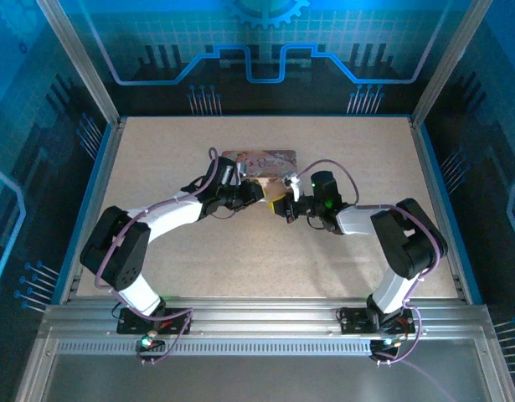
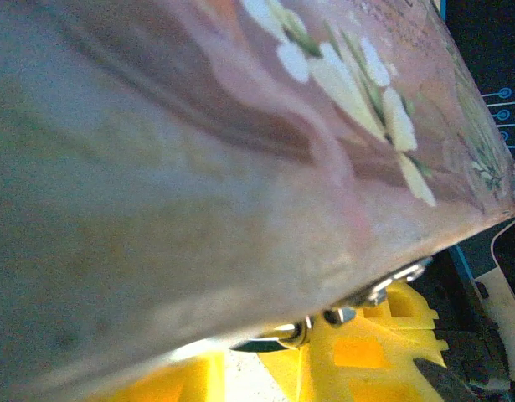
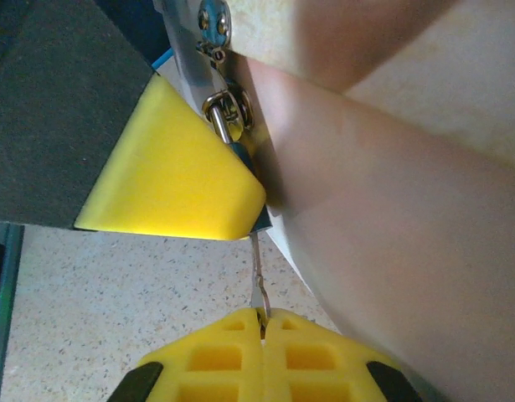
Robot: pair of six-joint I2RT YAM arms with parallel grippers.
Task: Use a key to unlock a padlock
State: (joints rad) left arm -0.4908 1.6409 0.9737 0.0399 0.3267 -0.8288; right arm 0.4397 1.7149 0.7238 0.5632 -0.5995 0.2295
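Slowly feed the key, pinched in the closed right gripper, straight left; the left gripper, narrowly clamped, braces the padlock.

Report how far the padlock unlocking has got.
Done: the right gripper is shut on the key, whose tip reaches up to the padlock. In hand: the left gripper's finger lies against the padlock; how deep the key sits is hidden. Left: the shackle is closed through the hasp of the pink tin, so turning and release remain.
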